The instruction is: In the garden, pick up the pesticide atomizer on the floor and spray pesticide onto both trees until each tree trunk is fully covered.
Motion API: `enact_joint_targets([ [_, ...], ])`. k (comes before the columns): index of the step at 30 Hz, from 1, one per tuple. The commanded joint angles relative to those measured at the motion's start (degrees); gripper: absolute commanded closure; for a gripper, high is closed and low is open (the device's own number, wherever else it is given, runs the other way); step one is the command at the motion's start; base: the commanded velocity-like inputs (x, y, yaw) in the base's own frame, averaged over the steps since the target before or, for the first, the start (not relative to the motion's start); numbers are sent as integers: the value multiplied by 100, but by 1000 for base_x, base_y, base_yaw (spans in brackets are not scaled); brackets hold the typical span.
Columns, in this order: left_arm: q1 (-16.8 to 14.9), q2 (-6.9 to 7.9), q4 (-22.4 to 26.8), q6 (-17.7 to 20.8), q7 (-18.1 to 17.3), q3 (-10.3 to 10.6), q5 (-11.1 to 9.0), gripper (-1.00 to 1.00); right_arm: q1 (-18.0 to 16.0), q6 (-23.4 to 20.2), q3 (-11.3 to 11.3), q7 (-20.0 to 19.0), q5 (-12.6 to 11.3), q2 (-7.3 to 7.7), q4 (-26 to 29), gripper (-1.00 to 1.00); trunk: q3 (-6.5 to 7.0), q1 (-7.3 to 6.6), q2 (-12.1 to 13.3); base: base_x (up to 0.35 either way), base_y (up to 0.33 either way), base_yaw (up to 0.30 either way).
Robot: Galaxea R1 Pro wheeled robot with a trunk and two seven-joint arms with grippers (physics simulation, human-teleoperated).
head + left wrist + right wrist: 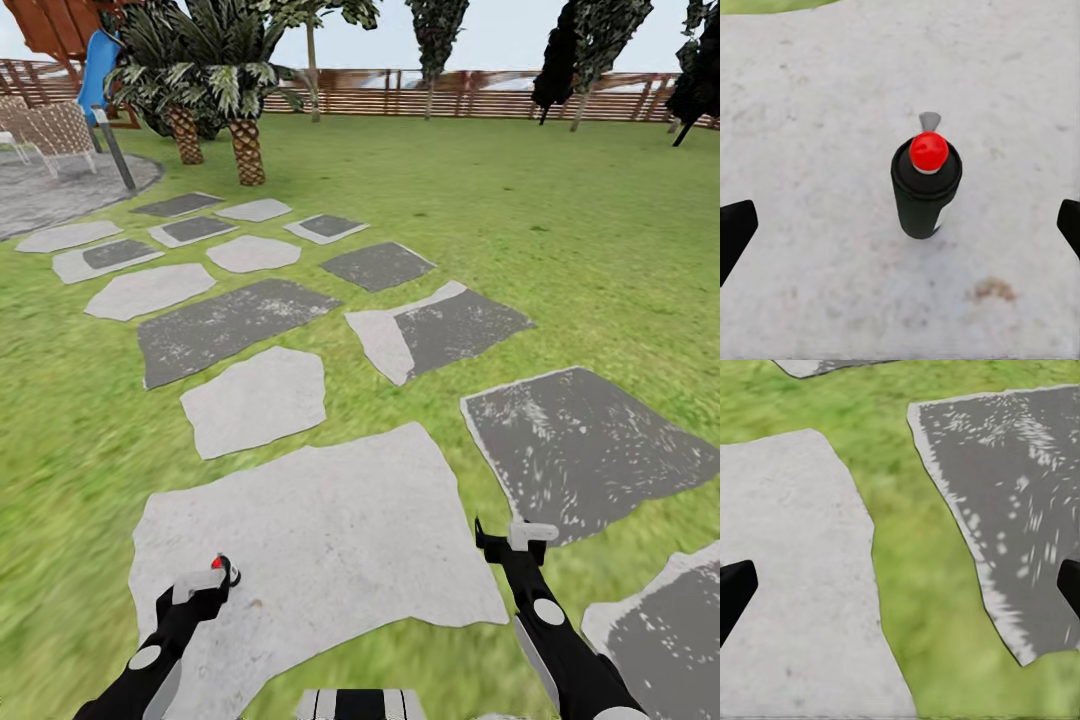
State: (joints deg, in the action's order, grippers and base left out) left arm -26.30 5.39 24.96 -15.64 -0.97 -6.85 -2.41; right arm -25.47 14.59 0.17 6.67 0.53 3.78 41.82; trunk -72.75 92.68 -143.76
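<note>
From the head view, the wide green lawn [560,220] runs open to a brown horizontal-slat wooden fence [450,95] at the far edge, with grey stepping stones [235,325] trailing across the grass toward two short palms with scaly brown trunks [245,150]. The left gripper [200,585] hangs over the large pale grey paving slab [330,540], and a spot of red from the black pesticide atomizer with a red button cap [217,563] peeks just beside it; the right gripper [520,540] hangs over the strip of grass at that slab's right edge, near a dark grey stone [590,450]. In the left wrist view the atomizer [926,187] stands upright on the slab [810,112], long axis vertical, cap toward the camera, midway between the two black fingertips [735,229], jaws wide and clear of it. In the right wrist view the jaws are wide over grass [922,585] between the pale slab [787,570] and the dark stone [1020,495].
</note>
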Motion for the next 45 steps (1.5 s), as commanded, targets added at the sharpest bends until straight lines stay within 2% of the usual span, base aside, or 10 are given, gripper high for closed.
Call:
enact_joint_targets([
  [1,5,-7,0,-5,0,0,1,-100,2,0,0,0,0,0,1,-100,-32,2,-2,0,0,0],
  [2,10,-15,0,-20,0,0,2,-100,2,0,0,-1,0,0,3,-100,-63,5,-3,0,0,0],
  [3,36,-36,0,-238,0,0,4,-100,0,0,-4,1,0,0,10,-100,-94,7,-4,0,0,0],
  [11,47,-38,0,-318,0,-5,89,-100,0,0,-2,1,0,0,10,-100,-168,12,-7,0,0,0],
  [25,45,-38,0,-317,2,0,118,-100,2,0,-9,1,0,0,10,-100,-580,49,-26,0,0,0],
  [45,37,-29,0,-325,9,0,118,-100,-1,0,-9,1,0,0,16,-100,-617,49,-26,73,0,0],
])
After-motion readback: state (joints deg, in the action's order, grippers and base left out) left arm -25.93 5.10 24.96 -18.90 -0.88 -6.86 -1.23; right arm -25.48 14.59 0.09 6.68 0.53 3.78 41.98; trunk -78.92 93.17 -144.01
